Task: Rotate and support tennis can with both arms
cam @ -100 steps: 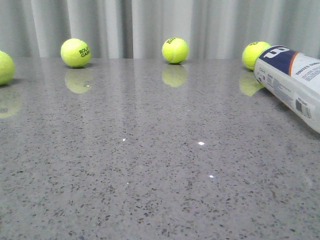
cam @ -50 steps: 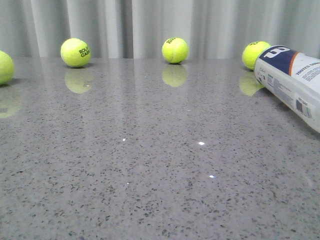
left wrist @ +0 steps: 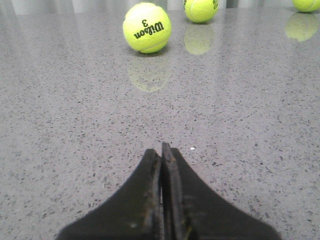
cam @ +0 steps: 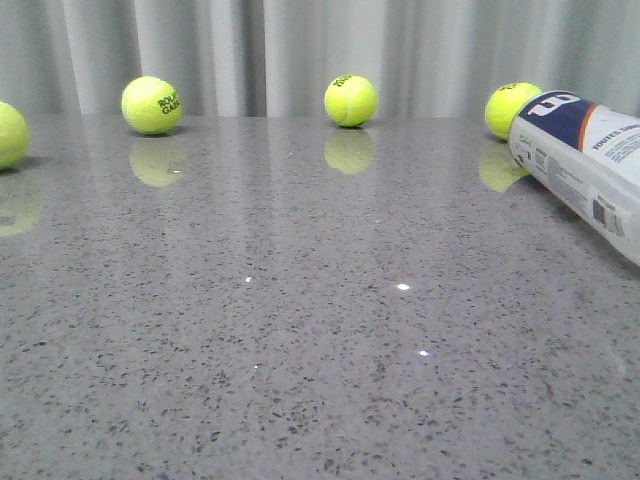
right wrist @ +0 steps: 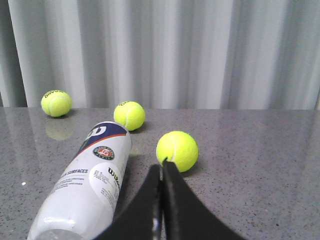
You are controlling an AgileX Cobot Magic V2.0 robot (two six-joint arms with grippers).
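**Tennis can lies flat, both grippers closed and away from it**

The tennis can (right wrist: 85,187) lies on its side on the grey table (cam: 300,350), at the far right of the front view, with its navy cap end turned toward the curtain. It is just beside the right gripper (right wrist: 161,167), on its left, not touching it. This gripper has its two fingers pressed together and holds nothing. A tennis ball (right wrist: 177,150) sits directly ahead of its tips, and another ball (right wrist: 129,115) rests near the cap end of the can.

The left gripper (left wrist: 162,150) is also fully closed and empty. It points over bare table toward a ball marked Wilson 3 (left wrist: 147,27), well ahead of it; the can does not appear in its view.

For the step in hand, it seems the right gripper should open wide first, because the can looks broader than the closed fingers. It should then approach the can body sideways, avoiding the ball in front. The left arm probably needs to cross toward the can to support the other end, since a smooth cylinder can roll away easily.
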